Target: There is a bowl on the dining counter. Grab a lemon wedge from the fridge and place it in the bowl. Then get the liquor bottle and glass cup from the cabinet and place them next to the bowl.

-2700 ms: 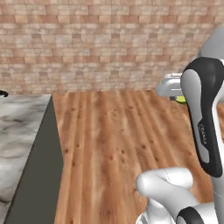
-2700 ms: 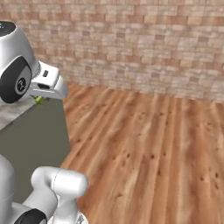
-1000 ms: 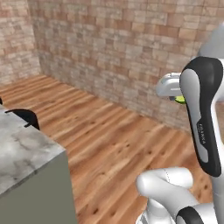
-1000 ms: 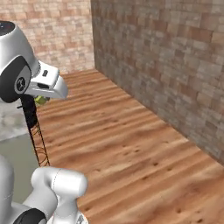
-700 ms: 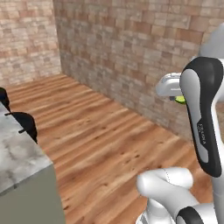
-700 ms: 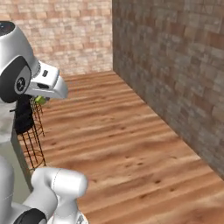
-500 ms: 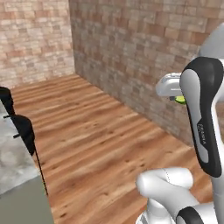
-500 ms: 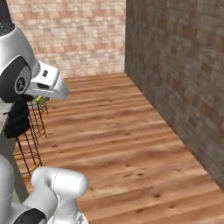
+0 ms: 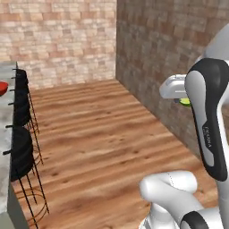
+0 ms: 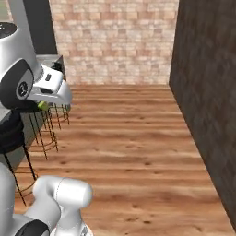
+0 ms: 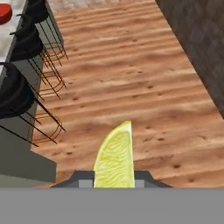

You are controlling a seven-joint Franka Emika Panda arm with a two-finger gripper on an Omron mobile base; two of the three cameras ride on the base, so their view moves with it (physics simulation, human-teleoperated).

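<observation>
the white arm [image 9: 209, 134] bears small lettering on its dark link, too blurred to read.

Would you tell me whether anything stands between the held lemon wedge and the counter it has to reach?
The gripper holds the lemon wedge. Black stools line the near side of the dining counter; the arm would have to reach over them.

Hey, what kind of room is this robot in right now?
Probably a kitchen's dining side: a marble counter lined with black stools, a wood floor and brick walls. The gripper carries a lemon wedge in its jaws.
</observation>
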